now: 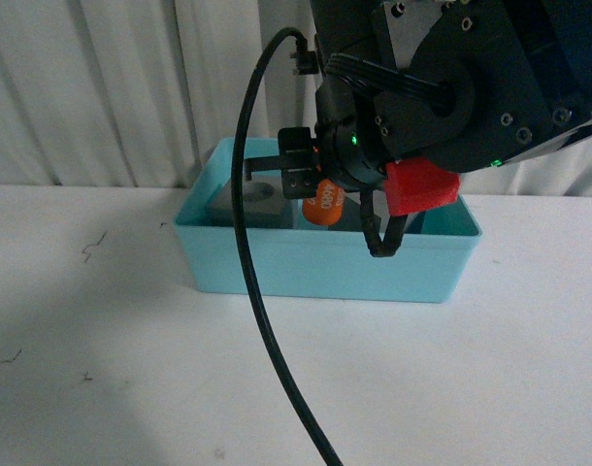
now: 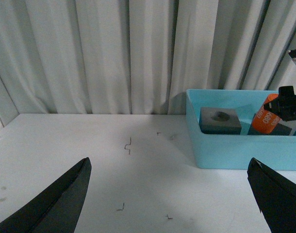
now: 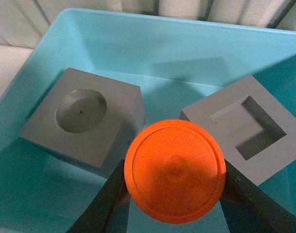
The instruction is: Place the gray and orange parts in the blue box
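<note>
Black screw-studded right arm (image 1: 451,87), green LED, red tape, looping black cable (image 1: 262,291).

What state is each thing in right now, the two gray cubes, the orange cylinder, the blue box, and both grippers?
Gray cube with round recess: in the box, recess up.
Gray cube with rectangular slot: in the box, slot up.
Orange cylinder: gripped, above the box floor between the cubes.
Blue box: upright on the table.
Right gripper: shut on the cylinder.
Left gripper: open, empty.

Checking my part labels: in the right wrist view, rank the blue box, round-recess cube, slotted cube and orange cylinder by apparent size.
1. Blue box.
2. Round-recess cube and slotted cube: look alike.
3. Orange cylinder, though nearness to the camera enlarges it.
</note>
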`<action>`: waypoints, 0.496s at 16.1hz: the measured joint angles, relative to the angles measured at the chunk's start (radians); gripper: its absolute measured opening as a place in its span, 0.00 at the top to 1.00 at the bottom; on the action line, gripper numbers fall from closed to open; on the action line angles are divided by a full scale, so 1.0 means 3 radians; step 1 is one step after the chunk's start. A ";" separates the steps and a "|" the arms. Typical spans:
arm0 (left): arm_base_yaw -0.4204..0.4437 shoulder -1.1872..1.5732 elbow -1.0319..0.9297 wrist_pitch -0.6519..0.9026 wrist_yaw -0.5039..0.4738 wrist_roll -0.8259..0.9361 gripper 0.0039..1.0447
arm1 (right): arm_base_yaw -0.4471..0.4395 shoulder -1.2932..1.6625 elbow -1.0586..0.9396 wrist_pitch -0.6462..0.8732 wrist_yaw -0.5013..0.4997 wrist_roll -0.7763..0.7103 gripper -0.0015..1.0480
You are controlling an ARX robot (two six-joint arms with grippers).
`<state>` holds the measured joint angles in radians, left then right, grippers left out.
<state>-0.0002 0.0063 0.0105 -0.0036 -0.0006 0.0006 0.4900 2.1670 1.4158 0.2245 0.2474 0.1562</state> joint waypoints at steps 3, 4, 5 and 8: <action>0.0000 0.0000 0.0000 0.0000 0.0000 0.0000 0.06 | -0.0025 0.0056 0.0015 -0.0010 0.0006 0.0093 0.56; 0.0000 0.0000 0.0000 0.0000 0.0000 0.0000 0.06 | -0.0045 0.0097 0.0045 -0.0025 0.0006 0.0104 0.56; 0.0000 0.0000 0.0000 0.0001 0.0000 0.0000 0.06 | -0.0045 0.0167 0.0085 -0.0051 0.0003 0.0118 0.56; 0.0000 0.0000 0.0000 0.0001 -0.0001 0.0000 0.06 | -0.0045 0.0341 0.0231 -0.0159 -0.0013 0.0161 0.56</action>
<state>-0.0002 0.0063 0.0105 -0.0032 -0.0010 0.0006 0.4767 2.2692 1.4853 0.1768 0.2436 0.2047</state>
